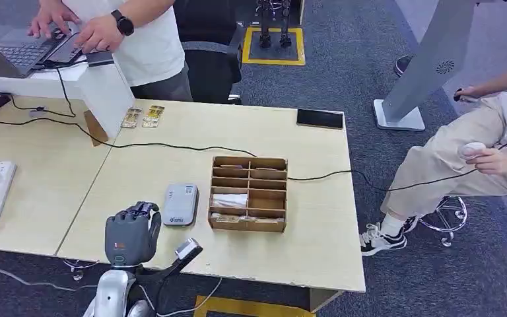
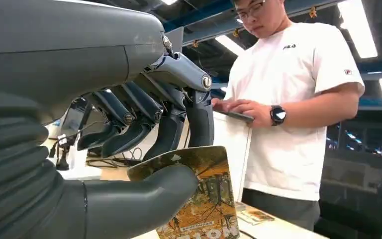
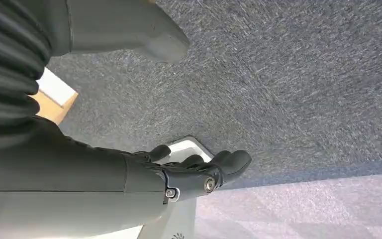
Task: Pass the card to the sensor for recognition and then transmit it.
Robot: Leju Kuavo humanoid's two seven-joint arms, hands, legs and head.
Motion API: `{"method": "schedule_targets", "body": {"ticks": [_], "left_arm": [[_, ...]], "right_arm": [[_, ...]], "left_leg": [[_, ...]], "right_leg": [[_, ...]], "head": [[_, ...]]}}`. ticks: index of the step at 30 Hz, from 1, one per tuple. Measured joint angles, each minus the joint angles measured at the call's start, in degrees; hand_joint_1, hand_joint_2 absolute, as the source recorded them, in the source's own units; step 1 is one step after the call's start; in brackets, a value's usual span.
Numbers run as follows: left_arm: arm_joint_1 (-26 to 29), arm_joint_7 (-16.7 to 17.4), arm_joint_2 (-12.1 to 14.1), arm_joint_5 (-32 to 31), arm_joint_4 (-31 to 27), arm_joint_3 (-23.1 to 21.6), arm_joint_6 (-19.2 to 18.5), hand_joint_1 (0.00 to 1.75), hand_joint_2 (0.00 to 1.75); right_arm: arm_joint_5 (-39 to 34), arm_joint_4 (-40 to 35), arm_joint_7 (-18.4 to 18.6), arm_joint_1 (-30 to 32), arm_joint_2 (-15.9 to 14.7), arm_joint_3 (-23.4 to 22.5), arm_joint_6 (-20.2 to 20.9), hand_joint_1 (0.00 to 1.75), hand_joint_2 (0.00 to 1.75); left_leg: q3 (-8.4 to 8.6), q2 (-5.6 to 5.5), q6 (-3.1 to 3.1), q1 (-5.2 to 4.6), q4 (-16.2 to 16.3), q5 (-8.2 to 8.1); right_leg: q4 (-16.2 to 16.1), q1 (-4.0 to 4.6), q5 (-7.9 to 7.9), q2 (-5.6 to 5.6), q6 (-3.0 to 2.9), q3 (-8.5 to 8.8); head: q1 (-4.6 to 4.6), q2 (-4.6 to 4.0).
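My left hand [image 1: 131, 231] hovers over the near edge of the wooden table [image 1: 171, 152], just left of the grey card sensor [image 1: 181, 204]. In the left wrist view this hand [image 2: 144, 124] pinches a yellow-brown illustrated card [image 2: 206, 199] between thumb and fingers, with the card standing upright. A wooden compartment box [image 1: 248, 193] holding a few cards stands right of the sensor. My right hand [image 3: 199, 169] hangs over grey carpet with its fingers stretched out and nothing in it.
A black cable [image 1: 171, 146] crosses the table toward the box. Two cards [image 1: 142, 117] and a black phone [image 1: 319, 118] lie near the far edge. A person [image 1: 138, 39] types at a laptop behind the table. Another person [image 1: 475, 152] sits at the right.
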Motion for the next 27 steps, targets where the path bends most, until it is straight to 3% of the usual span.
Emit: {"method": "schedule_targets", "body": {"ticks": [2,4,11,17,21,27], "left_arm": [[-0.05,0.44,0.02,-0.04,0.46,-0.02,0.00,1.75,1.75],[-0.24,2.96,0.20,-0.07,1.12,-0.04,0.00,1.75,1.75],[-2.05,17.41,3.01,-0.09,3.19,-2.66,0.00,1.75,1.75],[-2.80,25.75,6.28,-0.07,4.35,-5.31,0.00,1.75,1.75],[-2.80,28.00,7.63,-0.09,4.77,-6.10,0.00,1.75,1.75],[-2.74,28.57,8.61,-0.09,5.25,-6.62,0.00,1.75,1.75]], "right_arm": [[0.00,0.18,0.00,-0.03,-0.11,0.00,0.00,0.00,1.75],[0.00,0.31,0.00,-0.04,-0.20,0.00,-0.04,0.00,1.75],[-0.07,0.33,1.09,-0.10,-0.20,0.00,-0.37,0.00,1.75],[-0.09,0.24,2.17,-0.12,-0.20,-0.15,-0.63,0.00,1.75],[-0.13,0.22,2.47,-0.12,-0.20,-0.28,-0.66,0.00,1.75],[-0.13,0.22,2.56,-0.12,-0.20,-0.31,-0.68,0.00,1.75]], "left_leg": [[0.00,0.00,0.00,0.00,0.00,0.00],[0.00,0.00,0.00,0.00,0.00,0.00],[0.01,0.00,0.00,0.02,0.00,0.00],[0.00,0.00,-0.01,0.03,-0.01,0.00],[-0.02,0.00,0.00,0.02,-0.01,0.00],[-0.02,0.00,0.00,0.02,-0.01,0.00]], "right_leg": [[0.00,0.00,0.00,0.00,0.00,0.00],[0.00,0.00,0.00,0.00,0.00,0.00],[0.00,0.02,0.00,0.00,0.00,0.00],[0.01,0.01,0.00,0.00,0.00,0.00],[0.01,0.01,0.00,0.00,0.00,0.00],[0.00,0.01,0.00,0.00,0.00,0.00]], "head": [[0.00,0.00],[0.00,0.00],[0.00,0.00],[0.00,0.00],[0.00,0.00],[0.00,0.00]]}}
